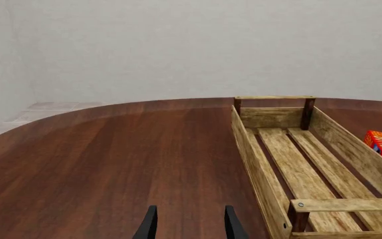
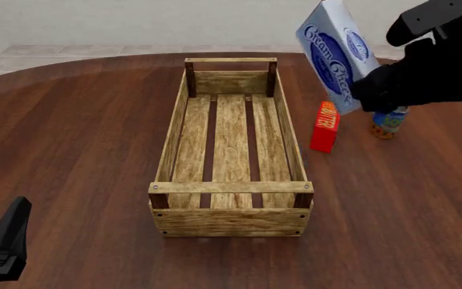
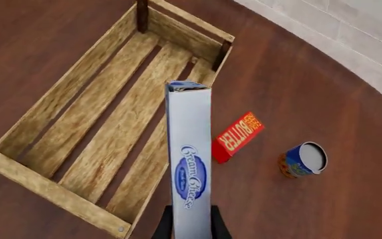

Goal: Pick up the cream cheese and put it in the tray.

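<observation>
Flat white-grey cream cheese box with blue oval logo (image 2: pixel 337 55): clamped in right gripper (image 3: pixel 189 225), raised above table, right of long light-wood slatted tray (image 2: pixel 229 221). Left gripper (image 1: pixel 189 224): fingers apart, holding nothing. Beside tray: narrow red box (image 2: pixel 324 125), blue can (image 3: pixel 303 159).

The cream cheese (image 2: pixel 337 54) is a white-grey box with a dark blue oval logo and white script lettering. The tray (image 2: pixel 230 223) is pale, weathered wood with streaked grain, dark brown corner posts and dark gaps between its slats. Right of it, the butter box (image 2: pixel 324 126) is bright red with yellow lettering. Further right, the can (image 3: pixel 302 160) is blue with a pale lid and orange and yellow label patches. The table (image 2: pixel 70 144) is reddish-brown wood with fine grain. The right gripper (image 3: pixel 189 225) and left gripper (image 1: pixel 188 224) are black.
</observation>
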Controlling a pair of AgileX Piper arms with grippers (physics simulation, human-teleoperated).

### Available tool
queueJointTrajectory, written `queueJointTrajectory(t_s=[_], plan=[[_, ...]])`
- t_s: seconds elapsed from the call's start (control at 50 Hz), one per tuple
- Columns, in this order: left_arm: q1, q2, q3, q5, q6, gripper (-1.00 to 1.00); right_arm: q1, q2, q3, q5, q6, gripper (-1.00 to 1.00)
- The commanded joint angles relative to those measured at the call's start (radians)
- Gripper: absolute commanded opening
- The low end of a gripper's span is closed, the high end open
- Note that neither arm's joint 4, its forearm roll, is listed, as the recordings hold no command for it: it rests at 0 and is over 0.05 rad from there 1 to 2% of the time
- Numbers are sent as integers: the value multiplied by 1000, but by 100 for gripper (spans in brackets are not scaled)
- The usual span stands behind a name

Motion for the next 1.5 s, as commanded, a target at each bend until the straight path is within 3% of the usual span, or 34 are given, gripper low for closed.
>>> queueJointTrajectory(t_s=[0.02,0.08,0.1,0.12,0.22,0.32,0.4,0.52,0.56,0.58,0.6,0.78,0.94,1.08,1.12,1.16,1.48,1.5], plan=[[0,0,1,-2,0,100,15,17,-66,-11,153,-100],[0,1,1,-2,0,100,-19,58,-81,-12,175,-100],[0,1,1,-2,0,100,18,43,-74,-12,174,-100],[0,1,1,-2,0,100,38,39,-79,-8,208,-100],[0,2,1,-3,0,100,64,43,-112,-12,282,-100],[0,1,1,-2,0,100,93,37,-127,-19,319,-100],[0,1,1,-2,0,100,111,29,-127,-26,316,-100],[0,2,1,-4,0,100,107,24,-119,-69,386,-100],[0,3,1,-4,0,100,111,32,-128,-66,382,-100],[0,3,1,-5,0,100,93,40,-130,-71,421,-100],[0,4,2,-5,0,100,109,36,-131,-75,424,-100],[-1,2,1,-3,0,100,170,52,-97,-91,413,-100],[-1,4,2,-6,0,100,174,74,-68,-130,429,-100],[-1,6,1,-8,0,100,194,116,-73,-131,395,-100],[-1,4,0,-4,0,100,189,131,-85,-126,360,-100],[-1,5,1,-6,0,100,200,143,-86,-126,380,-100],[-1,4,0,-4,0,100,162,221,-102,-147,318,-100],[-1,4,0,-4,0,100,150,228,-96,-150,285,-100]])
